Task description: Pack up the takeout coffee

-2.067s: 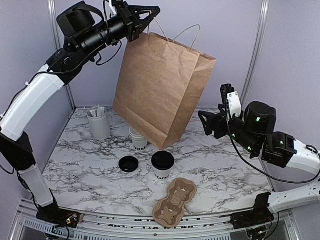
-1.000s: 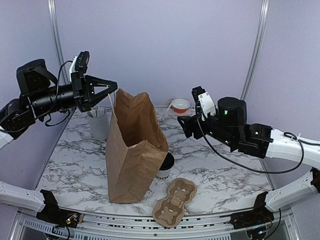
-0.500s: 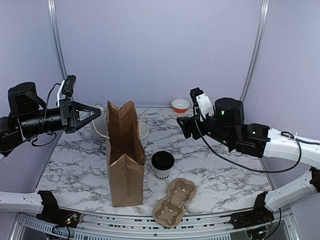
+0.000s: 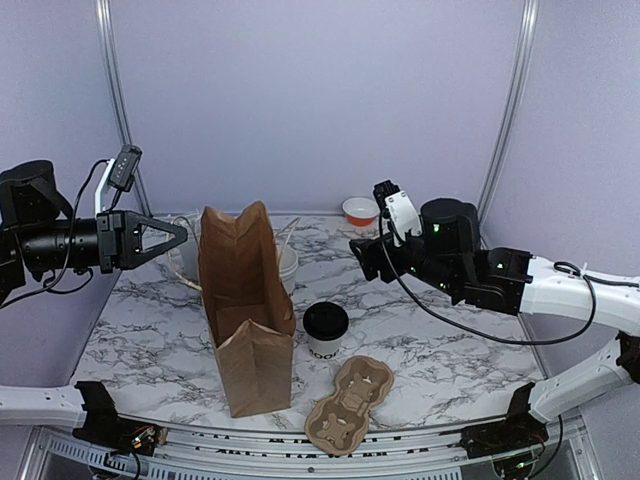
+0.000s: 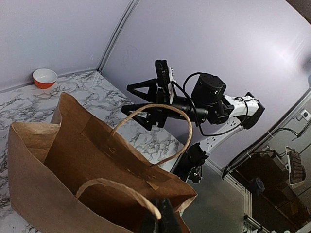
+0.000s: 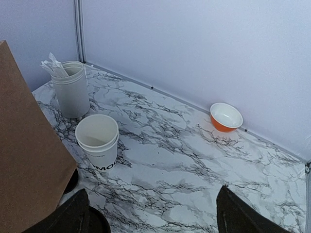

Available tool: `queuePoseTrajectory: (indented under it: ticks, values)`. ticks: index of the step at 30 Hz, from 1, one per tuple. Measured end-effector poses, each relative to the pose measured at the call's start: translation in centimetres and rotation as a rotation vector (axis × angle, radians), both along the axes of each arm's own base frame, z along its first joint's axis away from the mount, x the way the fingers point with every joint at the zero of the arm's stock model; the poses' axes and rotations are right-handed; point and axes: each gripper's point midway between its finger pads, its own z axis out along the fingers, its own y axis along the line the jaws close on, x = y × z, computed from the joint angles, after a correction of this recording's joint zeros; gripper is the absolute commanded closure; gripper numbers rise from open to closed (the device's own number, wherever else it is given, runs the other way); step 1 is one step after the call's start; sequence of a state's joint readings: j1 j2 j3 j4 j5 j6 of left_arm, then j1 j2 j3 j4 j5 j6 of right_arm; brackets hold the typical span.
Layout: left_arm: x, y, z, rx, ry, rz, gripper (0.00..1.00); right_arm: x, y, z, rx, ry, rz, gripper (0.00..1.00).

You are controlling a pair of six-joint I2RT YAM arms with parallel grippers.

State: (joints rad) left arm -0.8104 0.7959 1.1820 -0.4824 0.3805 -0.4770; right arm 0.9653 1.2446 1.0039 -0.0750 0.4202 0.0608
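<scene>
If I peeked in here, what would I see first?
The big brown paper bag stands open, left of the middle of the marble table. The left gripper pinches one handle. Just right of the bag sits the takeout coffee, a white cup with a black lid, and the right gripper hangs open above the table's right side.

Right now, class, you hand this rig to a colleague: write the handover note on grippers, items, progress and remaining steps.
Left gripper: shut on the brown paper bag's handle; bag upright, mouth open, on the marble table.
Right gripper: open, empty, hovering right of the bag.
Lidded coffee cup: on the table beside the bag, behind the cardboard cup carrier.
Done: bag stands ready. Left: cup into bag.
</scene>
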Motion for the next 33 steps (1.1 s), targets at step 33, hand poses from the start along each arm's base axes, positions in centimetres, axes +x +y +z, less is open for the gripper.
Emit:
queuePoseTrajectory:
  ticks: [33]
  values:
    - [1.9, 2.0, -3.3, 0.257, -0.069, 0.110, 1.00, -0.4, 5.0, 4.6, 0.094, 0.038, 0.199, 0.13]
